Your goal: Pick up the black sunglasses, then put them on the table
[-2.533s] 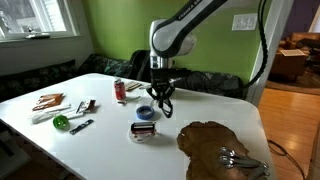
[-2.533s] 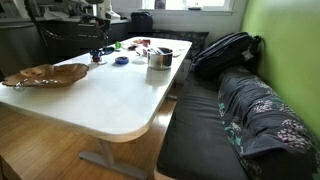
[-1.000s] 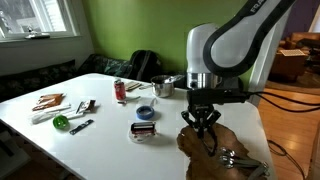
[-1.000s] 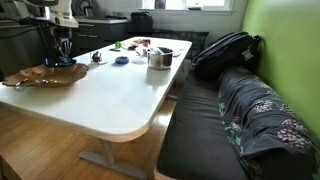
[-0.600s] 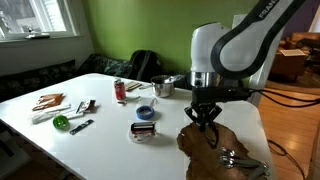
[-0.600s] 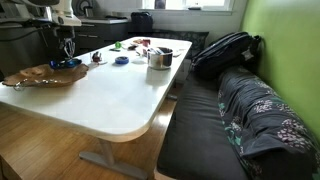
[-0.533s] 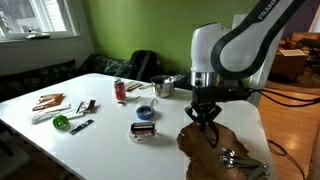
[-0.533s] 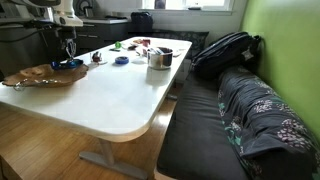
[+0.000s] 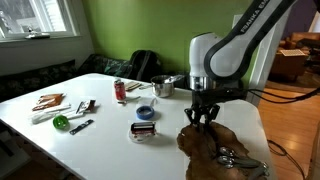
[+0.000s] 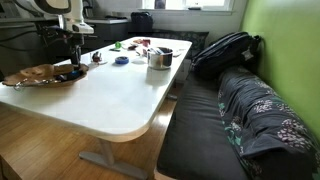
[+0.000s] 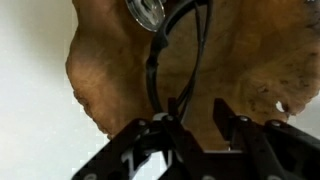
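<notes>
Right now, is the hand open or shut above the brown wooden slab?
Open: in the wrist view the hand's fingers stand apart, with the brown irregular wooden slab showing between them.

No wording is legible anywhere; dark marks on the arm (image 9: 252,17) (perhaps lettering) are too small.
</notes>
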